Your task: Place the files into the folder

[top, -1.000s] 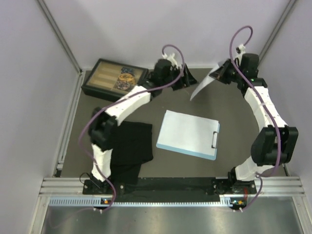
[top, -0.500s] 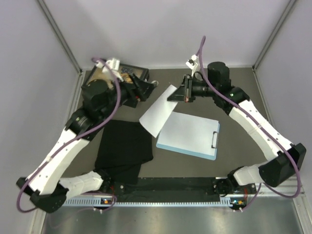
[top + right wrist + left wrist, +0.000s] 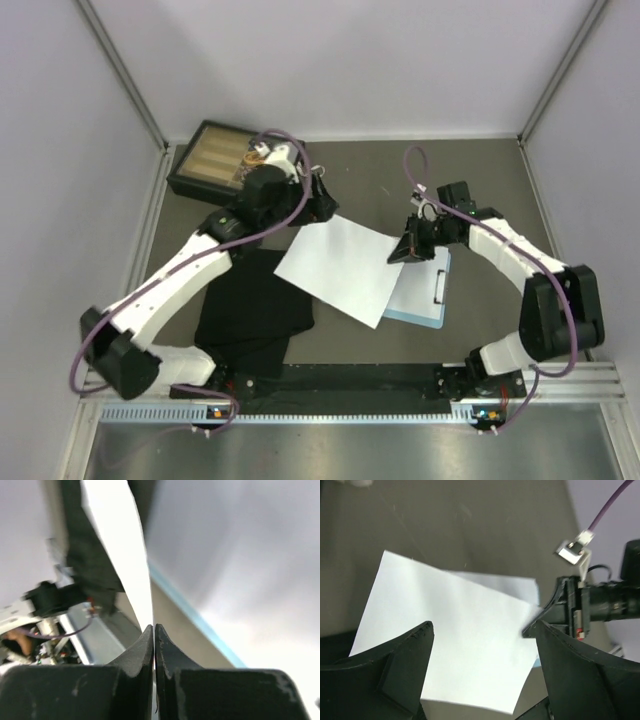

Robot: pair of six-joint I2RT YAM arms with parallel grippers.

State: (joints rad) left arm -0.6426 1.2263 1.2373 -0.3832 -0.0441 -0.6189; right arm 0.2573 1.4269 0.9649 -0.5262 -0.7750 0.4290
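1. Dark rectangular compartment box [image 3: 232,160]: stands at the far left corner of the grey surface [image 3: 480,190], well apart from the task's things. Count: one.
2. Black cloth [image 3: 255,305]: lies flat at the near left, its right edge just beside the sheet's left corner. Count: one.
3. Left end effector [image 3: 483,626]: its jaws stand wide and hold nothing. It is poised above the far left edge of the sheet.
4. White rectangular paper sheet [image 3: 340,268]: thin and blank, it is spread across the middle and covers the left part of the folder. Its left half overhangs the bare surface. It does not rest flat but hangs lifted at its right edge.
5. Right end effector [image 3: 154,627]: its jaws are pressed together on the sheet's right edge, pinching it.
6. Flat light-blue rectangular folder [image 3: 428,300]: only its right part shows, with the small silver metal clip [image 3: 440,287] at the right short edge. Count: one.
7. Progress, as a judgement: the task appears to be midway. The sheet is brought over the folder but sits askew, off to the left, and is not under the clip. It remains to be squared up, slid rightward and released.
8. Sheets counted: one with certainty. Whether a second lies on the folder beneath it cannot be told.
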